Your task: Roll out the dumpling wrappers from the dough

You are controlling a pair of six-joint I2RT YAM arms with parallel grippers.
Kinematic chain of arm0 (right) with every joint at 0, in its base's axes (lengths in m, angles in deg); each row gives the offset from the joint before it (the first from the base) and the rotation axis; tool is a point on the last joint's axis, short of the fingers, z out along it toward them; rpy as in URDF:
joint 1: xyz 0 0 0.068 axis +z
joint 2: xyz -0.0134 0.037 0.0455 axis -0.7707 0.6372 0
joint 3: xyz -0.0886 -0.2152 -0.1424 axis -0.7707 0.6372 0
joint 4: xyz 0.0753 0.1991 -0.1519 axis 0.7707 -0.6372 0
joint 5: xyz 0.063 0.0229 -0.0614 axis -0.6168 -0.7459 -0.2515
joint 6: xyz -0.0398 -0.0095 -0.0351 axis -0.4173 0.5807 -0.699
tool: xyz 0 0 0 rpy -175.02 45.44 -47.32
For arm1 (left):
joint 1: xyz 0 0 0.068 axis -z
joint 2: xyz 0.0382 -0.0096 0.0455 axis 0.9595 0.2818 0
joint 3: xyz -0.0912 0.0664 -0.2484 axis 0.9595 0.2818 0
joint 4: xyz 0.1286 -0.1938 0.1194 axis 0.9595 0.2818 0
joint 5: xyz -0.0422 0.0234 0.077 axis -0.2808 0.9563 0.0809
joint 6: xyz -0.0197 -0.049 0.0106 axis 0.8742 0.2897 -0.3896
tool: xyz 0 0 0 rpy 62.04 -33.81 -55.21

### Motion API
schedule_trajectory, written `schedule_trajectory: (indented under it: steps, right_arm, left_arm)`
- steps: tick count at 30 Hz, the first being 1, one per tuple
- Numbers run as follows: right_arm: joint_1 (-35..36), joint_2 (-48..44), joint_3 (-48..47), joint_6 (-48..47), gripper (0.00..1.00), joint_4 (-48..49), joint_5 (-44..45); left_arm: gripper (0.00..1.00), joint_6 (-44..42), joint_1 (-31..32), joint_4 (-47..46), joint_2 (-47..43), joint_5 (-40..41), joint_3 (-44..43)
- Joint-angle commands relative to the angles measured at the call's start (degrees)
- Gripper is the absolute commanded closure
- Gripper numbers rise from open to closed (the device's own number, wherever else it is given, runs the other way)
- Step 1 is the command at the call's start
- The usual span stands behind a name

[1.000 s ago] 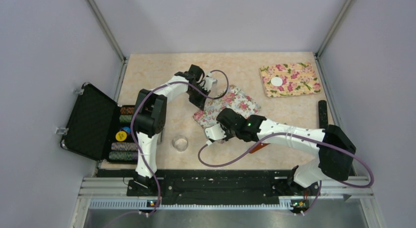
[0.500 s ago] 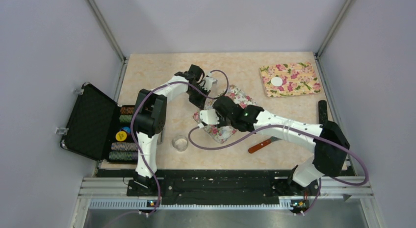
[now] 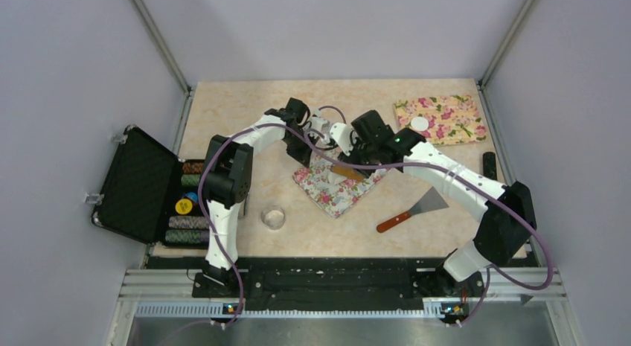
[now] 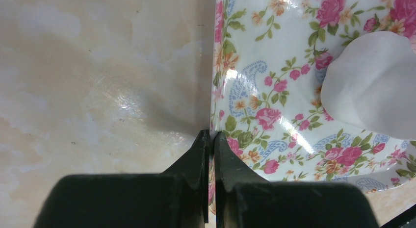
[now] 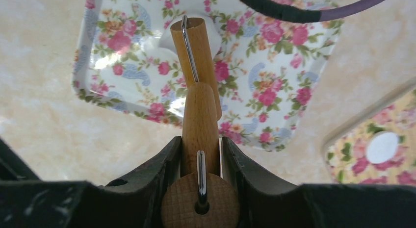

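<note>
The dough (image 4: 375,86) is a white lump on the white floral mat (image 3: 335,193); in the top view the dough (image 3: 334,179) lies right by the roller. My left gripper (image 3: 303,154) is shut on that mat's edge, as the left wrist view (image 4: 212,135) shows. My right gripper (image 5: 201,139) is shut on the handle of a wooden rolling pin (image 5: 196,46), whose roller is over the mat (image 5: 274,90). In the top view the right gripper (image 3: 359,170) holds the pin (image 3: 345,171) across the mat. One wrapper (image 3: 420,124) lies on the yellow floral mat (image 3: 454,130).
A spatula (image 3: 413,210) lies right of the white mat. A small glass bowl (image 3: 274,217) stands near the left arm. An open black case (image 3: 141,186) with chips sits at the left edge. A black bar (image 3: 489,171) lies at the right edge.
My right arm has turned its gripper and risen a little, carrying the rolling pin over the mat. The spatula is now uncovered. The left arm has not moved.
</note>
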Motion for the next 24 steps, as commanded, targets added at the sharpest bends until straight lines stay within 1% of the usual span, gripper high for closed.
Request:
schedule_trajectory:
  steps: [1,5,8,16,24]
  right_arm:
    - [-2.45,-0.78,-3.51,10.75,1.00,-1.39,-13.74]
    - [-7.60,-0.01,-6.53,18.64,1.00,-1.39,-23.03]
    - [-10.80,1.25,-8.20,23.04,1.00,-1.27,-28.26]
    - [-14.61,7.15,-10.03,29.80,1.00,-0.51,-32.66]
    - [-16.98,9.94,-10.86,32.61,1.00,-0.51,-36.15]
  left_arm:
    - [1.00,0.26,-0.11,-0.89,1.66,2.10,-0.22]
    - [1.00,0.26,-0.15,-0.89,1.67,2.14,-0.27]
    - [1.00,0.31,-0.12,-0.80,1.75,2.08,-0.35]
    - [1.00,0.27,-0.17,-0.78,1.80,2.14,-0.35]
    - [1.00,0.26,-0.27,-0.71,1.76,2.04,-0.44]
